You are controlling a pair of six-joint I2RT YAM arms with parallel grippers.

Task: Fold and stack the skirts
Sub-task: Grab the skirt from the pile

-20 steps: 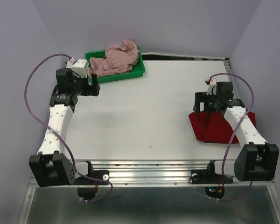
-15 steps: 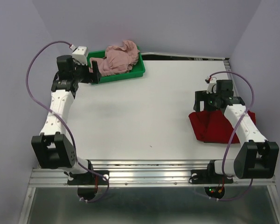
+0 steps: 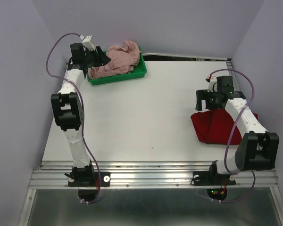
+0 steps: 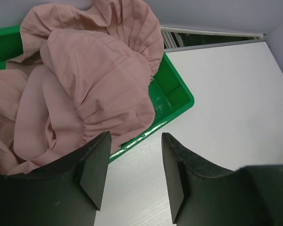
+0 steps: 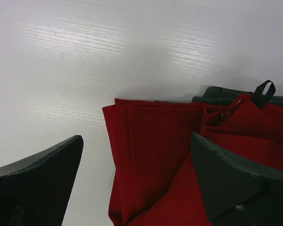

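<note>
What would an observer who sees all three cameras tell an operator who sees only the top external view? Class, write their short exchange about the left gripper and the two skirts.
Operator: From above, the fingers show at the green tray. Has the left gripper hold of the pink skirt?
Observer: No. The left wrist view shows the left gripper open, with nothing between its fingers.
Operator: How close is it to the cloth?
Observer: The pink skirt lies just past the fingertips, heaped in the green tray.
Operator: Is the dark red skirt folded?
Observer: The right wrist view shows the dark red skirt with several layered edges at its corner.
</note>
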